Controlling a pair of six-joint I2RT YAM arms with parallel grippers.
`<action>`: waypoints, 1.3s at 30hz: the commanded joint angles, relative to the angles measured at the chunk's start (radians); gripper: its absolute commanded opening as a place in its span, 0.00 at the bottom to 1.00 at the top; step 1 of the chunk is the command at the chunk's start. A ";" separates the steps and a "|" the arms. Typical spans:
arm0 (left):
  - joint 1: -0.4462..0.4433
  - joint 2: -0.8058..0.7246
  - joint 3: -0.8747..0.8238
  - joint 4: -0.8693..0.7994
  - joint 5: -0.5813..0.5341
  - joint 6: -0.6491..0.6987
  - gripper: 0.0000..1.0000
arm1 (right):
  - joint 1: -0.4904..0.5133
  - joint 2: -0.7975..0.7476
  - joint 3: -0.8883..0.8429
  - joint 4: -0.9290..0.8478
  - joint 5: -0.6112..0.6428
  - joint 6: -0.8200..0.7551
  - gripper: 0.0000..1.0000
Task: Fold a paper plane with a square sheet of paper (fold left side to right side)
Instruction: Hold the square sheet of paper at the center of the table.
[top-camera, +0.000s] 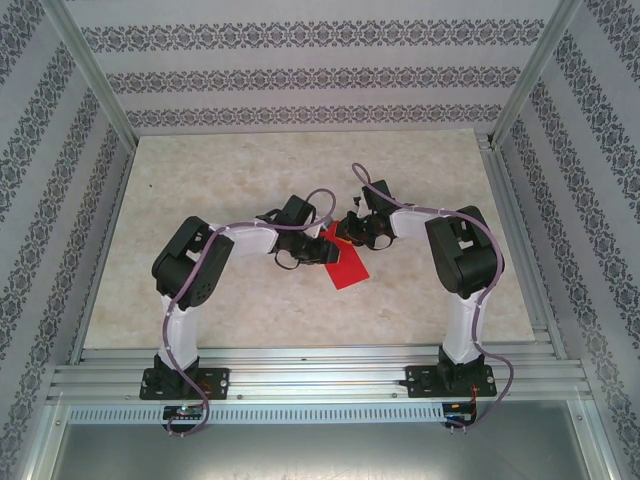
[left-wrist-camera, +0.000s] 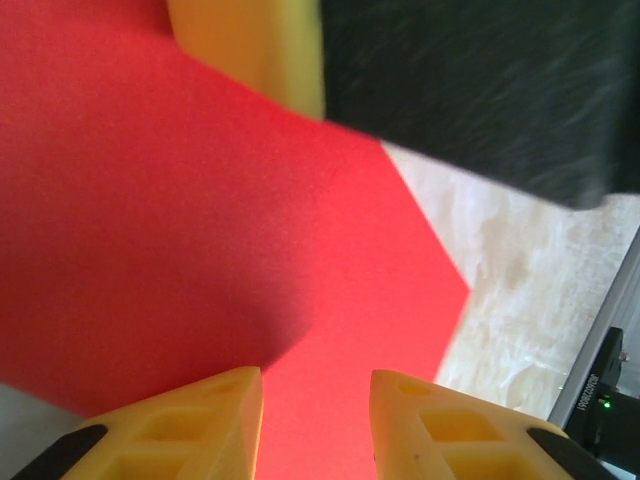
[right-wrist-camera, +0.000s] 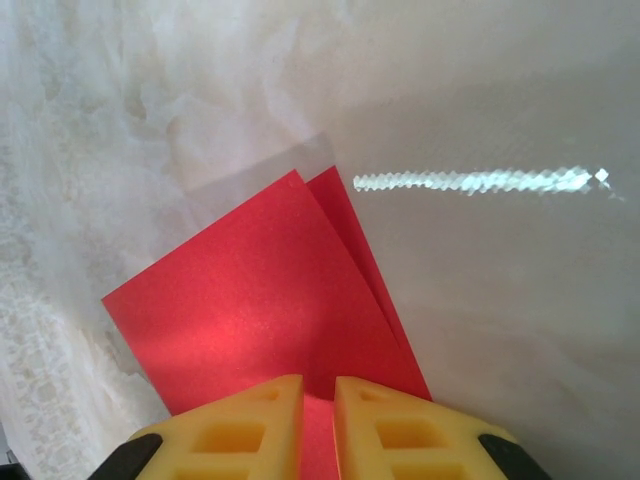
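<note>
Red sheet of paper (top-camera: 346, 267), folded into two layers, lies mid-surface (top-camera: 200, 190) between the two arms. The left gripper (left-wrist-camera: 316, 385) points down at it, jaws a moderate gap apart. The right gripper (right-wrist-camera: 318, 388) sits at its edge, jaws narrowed to a slit; any pinch cannot be confirmed.

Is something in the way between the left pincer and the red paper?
No, nothing visible is. The left pincer has its jaws apart right at the sheet of paper, and red shows in the gap. The right pincer is slightly open over the paper, not in between.
</note>
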 joint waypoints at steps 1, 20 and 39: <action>-0.015 0.028 0.017 0.004 -0.033 0.006 0.35 | -0.012 0.013 -0.044 -0.008 0.057 0.007 0.19; -0.017 0.045 0.018 -0.070 -0.084 0.055 0.33 | -0.006 -0.423 -0.323 -0.178 0.034 -0.037 0.20; 0.016 0.049 0.084 -0.093 -0.110 0.066 0.35 | 0.075 -0.252 -0.322 -0.320 0.190 -0.082 0.18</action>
